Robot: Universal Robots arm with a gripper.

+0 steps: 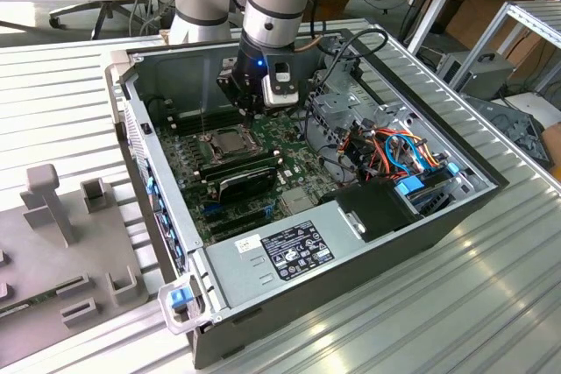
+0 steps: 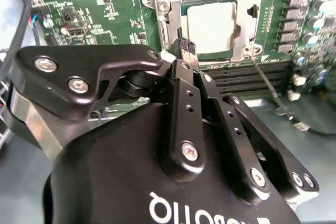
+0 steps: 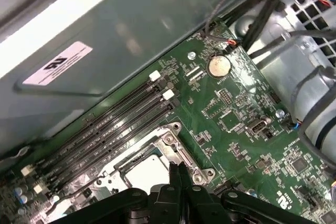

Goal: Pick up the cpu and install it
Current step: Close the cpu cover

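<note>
The cpu [image 1: 226,139] is a pale silver square lying flat in the socket on the green motherboard [image 1: 298,168] inside the open computer case. In both wrist views the cpu [image 2: 210,24] [image 3: 144,174] sits within the socket's metal frame, and a thin lever [image 2: 268,85] stands out beside it. My gripper [image 1: 248,109] hangs just above the socket's edge, a little off the chip. Its black fingers [image 3: 177,170] are pressed together with nothing between them. Seen in the second wrist view, the gripper [image 2: 186,48] tip points at the frame's side.
Black memory sticks [image 1: 237,164] and a row of slots [image 3: 115,124] lie next to the socket. The case walls [image 1: 175,67] ring the board. A drive cage with coloured cables [image 1: 386,146] and a labelled power supply [image 1: 280,251] crowd the exterior view's right. A grey fixture [image 1: 61,216] stands outside.
</note>
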